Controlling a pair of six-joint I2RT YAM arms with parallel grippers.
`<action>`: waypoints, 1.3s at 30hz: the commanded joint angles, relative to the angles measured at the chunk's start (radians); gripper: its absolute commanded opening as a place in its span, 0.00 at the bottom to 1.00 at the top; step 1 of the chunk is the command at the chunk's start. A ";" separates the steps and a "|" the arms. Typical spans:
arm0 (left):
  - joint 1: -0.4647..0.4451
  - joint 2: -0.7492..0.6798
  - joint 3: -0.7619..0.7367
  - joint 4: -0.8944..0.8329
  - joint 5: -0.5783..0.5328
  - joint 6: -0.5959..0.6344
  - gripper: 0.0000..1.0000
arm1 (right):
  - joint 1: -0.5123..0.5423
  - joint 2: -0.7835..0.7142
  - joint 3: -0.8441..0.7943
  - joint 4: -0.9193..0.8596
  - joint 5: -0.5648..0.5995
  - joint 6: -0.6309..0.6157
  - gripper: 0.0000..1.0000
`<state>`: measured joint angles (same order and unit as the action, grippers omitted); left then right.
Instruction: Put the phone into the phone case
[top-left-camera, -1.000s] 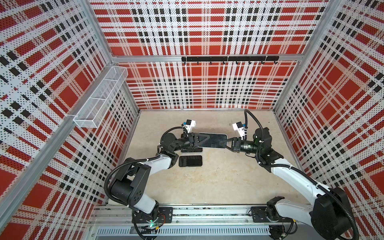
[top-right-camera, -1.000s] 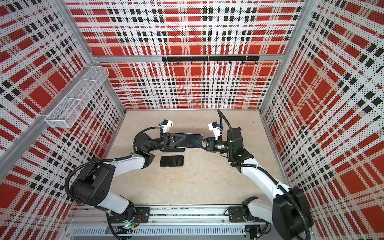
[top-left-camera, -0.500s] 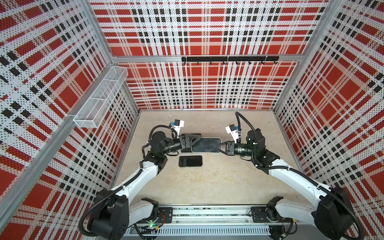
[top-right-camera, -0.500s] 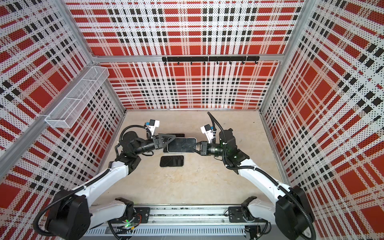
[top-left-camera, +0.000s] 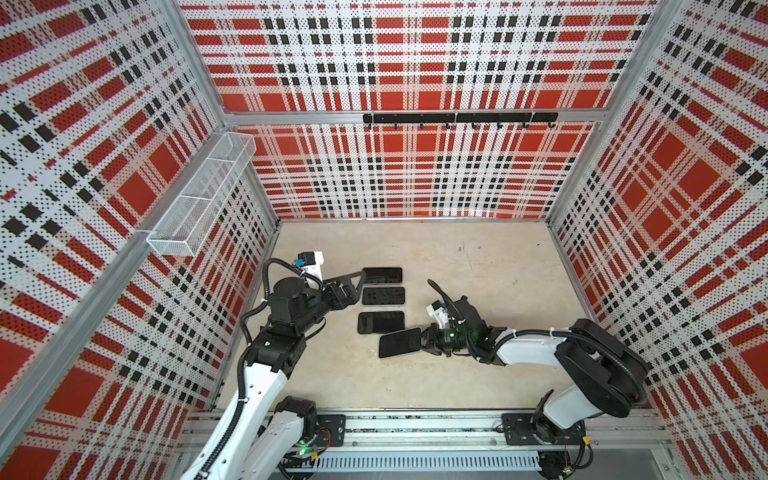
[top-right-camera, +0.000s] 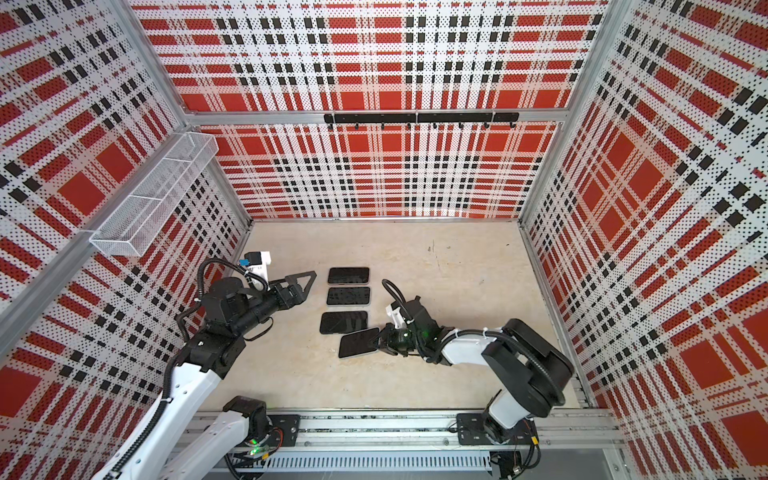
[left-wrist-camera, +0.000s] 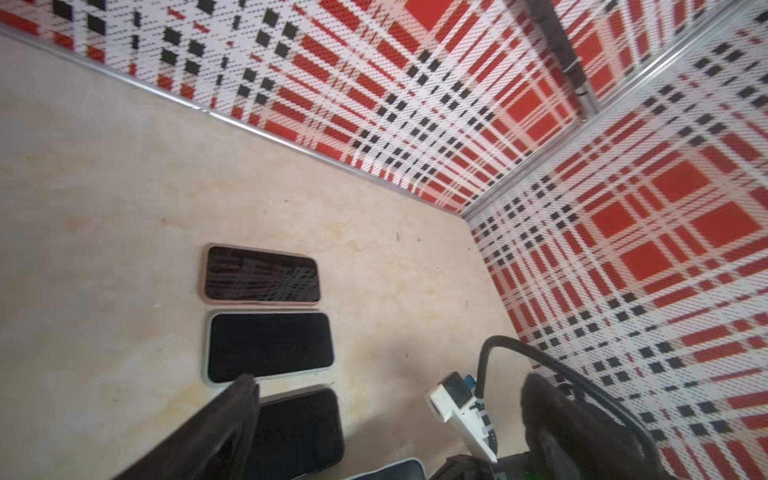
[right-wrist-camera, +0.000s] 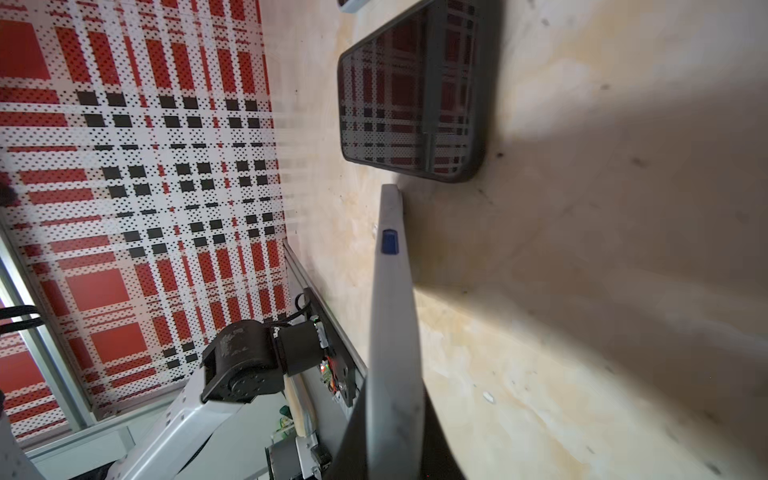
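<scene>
No text, label, brand mark, number or sign is legible in any view. The screen of the dark phone (right-wrist-camera: 409, 95) shows only a reflection of the plaid wall (right-wrist-camera: 145, 124). The pale edge of the held phone (right-wrist-camera: 392, 332) carries a blue button (right-wrist-camera: 390, 242) with no readable marking. Markings on the arm housings are too small or blurred to resolve.

Table (top-left-camera: 478, 374): far handset (top-left-camera: 382, 275), middle handset (top-left-camera: 383, 296), near handset (top-left-camera: 381, 322) in one column. Phone (top-left-camera: 399, 343) just beside near handset, at its 5 o'clock. Left gripper (top-left-camera: 357, 286) at column's 9 o'clock, right gripper (top-left-camera: 420, 341) at phone's 3.
</scene>
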<state>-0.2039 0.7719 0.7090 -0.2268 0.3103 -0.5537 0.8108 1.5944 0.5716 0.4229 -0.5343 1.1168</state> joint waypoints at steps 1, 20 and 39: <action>0.005 -0.027 -0.005 -0.064 -0.067 0.038 1.00 | 0.029 0.063 0.039 0.173 0.021 0.069 0.00; -0.013 -0.043 -0.009 -0.070 -0.107 0.059 1.00 | 0.076 0.320 0.149 0.093 -0.013 0.139 0.06; -0.024 -0.007 0.095 -0.175 -0.238 0.166 0.99 | 0.074 0.012 0.244 -0.580 0.332 -0.118 0.59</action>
<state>-0.2192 0.7597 0.7547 -0.3668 0.1425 -0.4431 0.8818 1.6730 0.7578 0.0624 -0.3496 1.0870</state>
